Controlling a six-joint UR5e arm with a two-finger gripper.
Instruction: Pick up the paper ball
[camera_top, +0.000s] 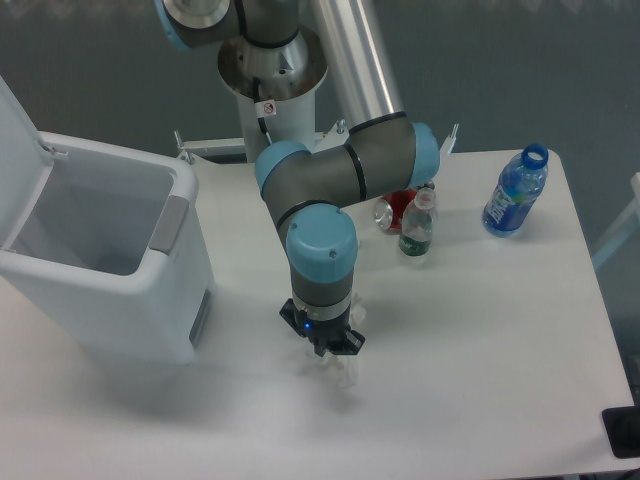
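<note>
The step looks like the lift after the grasp: the hand (337, 368) is above the tabletop (480, 330), around 6 o'clock from the arm's base, over the paper ball (346, 377), a small pale crumpled wad showing just beneath it. Whether the fingers are spread or pinching it, I cannot tell. Next would be confirming the grip, then lifting further up.

White matte rectangular tabletop (520, 330) under even diffuse light, dull grey-blue floor (100, 60) behind it, open white plastic bin with grey handle (120, 250) at the left side, small black object (625, 432) at the right edge.
</note>
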